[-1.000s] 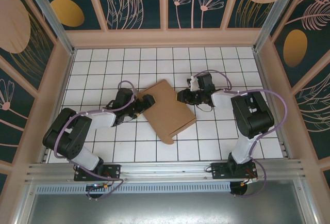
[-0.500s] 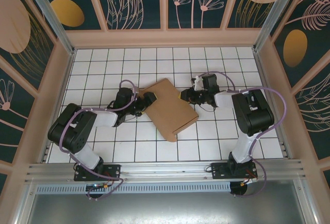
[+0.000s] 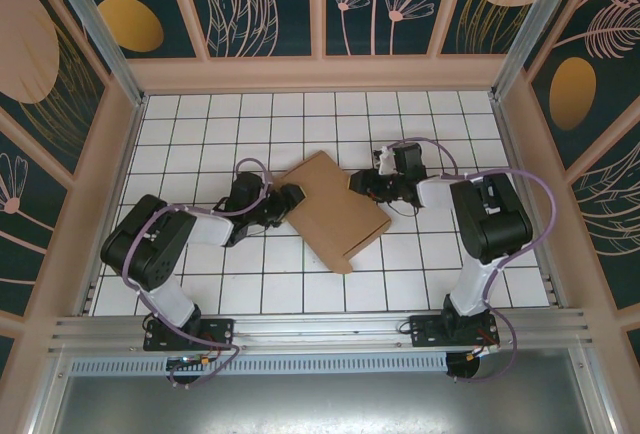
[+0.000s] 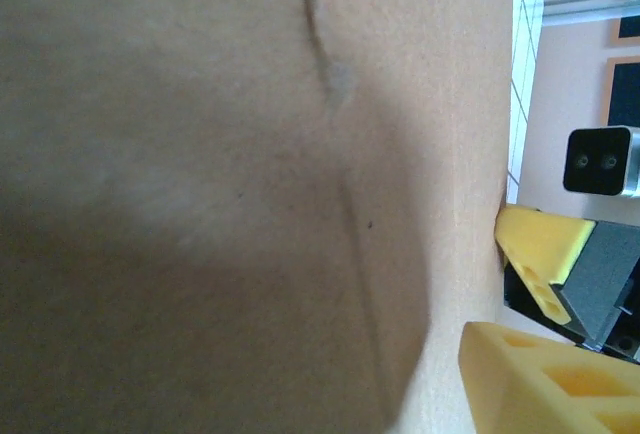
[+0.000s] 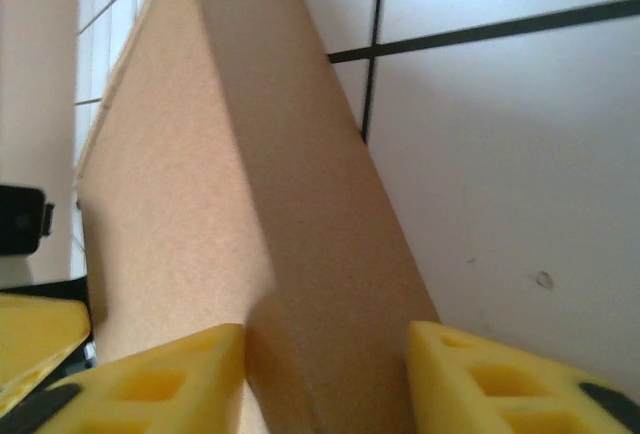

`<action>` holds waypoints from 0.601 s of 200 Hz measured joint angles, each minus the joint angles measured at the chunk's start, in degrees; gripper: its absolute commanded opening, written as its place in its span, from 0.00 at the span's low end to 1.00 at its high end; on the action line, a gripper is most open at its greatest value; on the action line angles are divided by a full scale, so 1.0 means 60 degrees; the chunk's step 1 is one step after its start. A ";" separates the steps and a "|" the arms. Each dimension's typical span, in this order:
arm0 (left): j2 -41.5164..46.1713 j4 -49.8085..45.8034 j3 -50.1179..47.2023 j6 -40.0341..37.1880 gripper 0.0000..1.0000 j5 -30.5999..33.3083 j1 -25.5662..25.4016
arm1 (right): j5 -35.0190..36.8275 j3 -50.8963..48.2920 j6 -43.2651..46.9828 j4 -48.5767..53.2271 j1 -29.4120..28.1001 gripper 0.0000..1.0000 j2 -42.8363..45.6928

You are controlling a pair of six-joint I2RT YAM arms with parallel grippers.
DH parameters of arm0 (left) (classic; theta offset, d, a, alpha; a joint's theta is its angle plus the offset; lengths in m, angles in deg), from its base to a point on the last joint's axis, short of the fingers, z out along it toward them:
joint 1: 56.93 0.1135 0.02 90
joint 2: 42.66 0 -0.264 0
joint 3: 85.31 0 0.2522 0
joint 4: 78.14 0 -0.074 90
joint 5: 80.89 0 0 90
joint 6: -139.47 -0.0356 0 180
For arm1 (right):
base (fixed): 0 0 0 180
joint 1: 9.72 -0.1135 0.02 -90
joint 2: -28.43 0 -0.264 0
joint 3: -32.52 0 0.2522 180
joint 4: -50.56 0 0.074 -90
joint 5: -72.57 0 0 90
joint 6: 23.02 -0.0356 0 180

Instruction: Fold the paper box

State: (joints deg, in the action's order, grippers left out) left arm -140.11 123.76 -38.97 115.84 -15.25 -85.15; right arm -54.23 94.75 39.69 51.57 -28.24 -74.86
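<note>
Plain brown cardboard paper box (image 3: 333, 209): rests askew mid-way across the white tiled desk (image 3: 200, 124), between both arms. Right tool (image 5: 325, 384): straddles one box edge, yellow fingers (image 5: 150, 384) pressed against either face (clamped on the cardboard). Left tool (image 3: 287, 198): sits at the box's left edge; largely hidden behind cardboard in its wrist view, but open; cannot tell whether it is moving.

**Paper box down flat, turned on the diagonal**

The paper box (image 3: 333, 209) is seen folded over into a flat brown slab, plain and unprinted. It is laid corner-on near the middle of the white tiled table (image 3: 200, 284). A narrow strip is left jutting along its near right edge.
</note>
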 measured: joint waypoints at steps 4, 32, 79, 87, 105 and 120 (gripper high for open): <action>0.0000 -0.0033 0.0000 -0.0018 0.63 0.0025 -0.0044 | 0.0215 0.0000 0.0047 0.0113 -0.0051 0.57 0.0091; 0.0091 -0.0073 0.0040 -0.0040 0.59 0.0087 -0.0222 | 0.1515 -0.0004 0.0266 0.1224 -0.0382 0.71 0.0838; 0.0109 0.0237 0.0106 0.0295 0.57 0.0062 -0.0299 | 0.3814 -0.0455 -0.0004 0.2812 -0.0557 0.77 0.3483; 0.0182 0.0200 0.0106 0.0390 0.57 0.0066 -0.0299 | 0.4076 -0.0550 -0.0106 0.3009 -0.0550 0.77 0.4091; 0.0605 -0.0066 0.0146 0.0495 0.57 0.0168 -0.0299 | 0.4503 -0.0790 -0.0455 0.3399 -0.0470 0.78 0.5289; 0.0991 -0.0259 0.0255 0.0535 0.57 0.0255 -0.0299 | 0.4670 -0.1198 -0.0852 0.3643 -0.0339 0.80 0.6288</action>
State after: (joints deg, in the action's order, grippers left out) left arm -134.16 122.21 -37.44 119.05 -13.72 -86.95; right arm -26.21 87.56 34.57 73.43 -30.28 -37.13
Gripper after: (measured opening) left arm 0.570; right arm 0.780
